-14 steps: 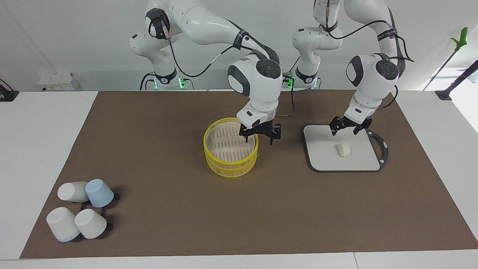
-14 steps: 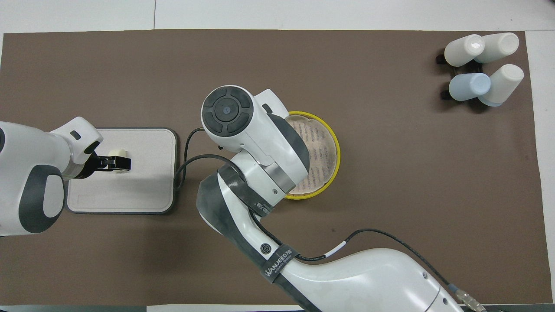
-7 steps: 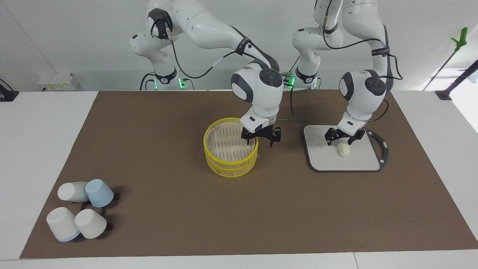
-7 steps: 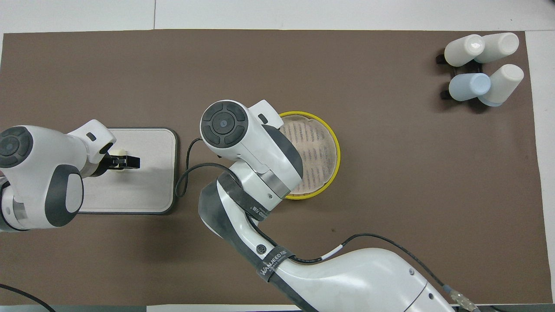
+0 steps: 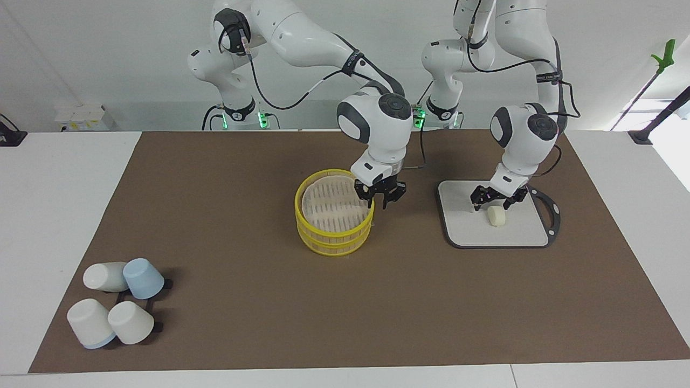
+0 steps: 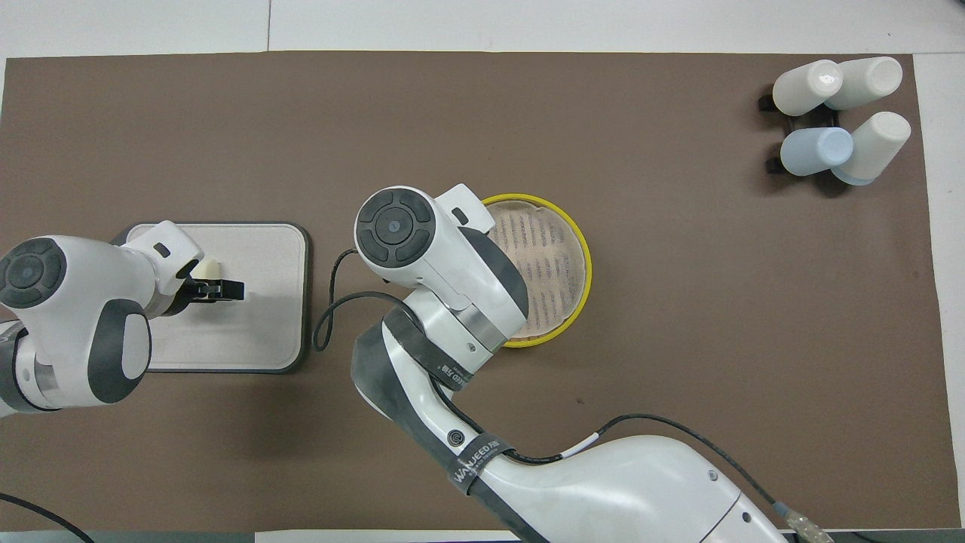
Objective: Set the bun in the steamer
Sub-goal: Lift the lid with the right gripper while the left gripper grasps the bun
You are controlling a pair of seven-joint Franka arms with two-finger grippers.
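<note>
The yellow-rimmed steamer [image 5: 334,240] stands mid-table with its slatted lid [image 5: 329,203] on top; it also shows in the overhead view [image 6: 584,264]. My right gripper [image 5: 379,203] is at the lid's rim on the side toward the left arm's end, fingers drawn together astride the rim. My own wrist hides it in the overhead view. The cream-white bun [image 5: 496,216] lies on the grey board [image 5: 517,233]. My left gripper [image 5: 489,203] is low over the board just beside the bun, open and holding nothing. In the overhead view the gripper [image 6: 219,289] half covers the bun [image 6: 211,267].
Several white and blue cups [image 5: 116,302] lie on a black rack at the right arm's end, far from the robots. The board's black handle [image 5: 554,213] points toward the left arm's end. A brown mat [image 5: 242,323] covers the table.
My left gripper came down over the board to just beside the bun. My right gripper's fingers drew together on the lid's rim, and its wrist came down.
</note>
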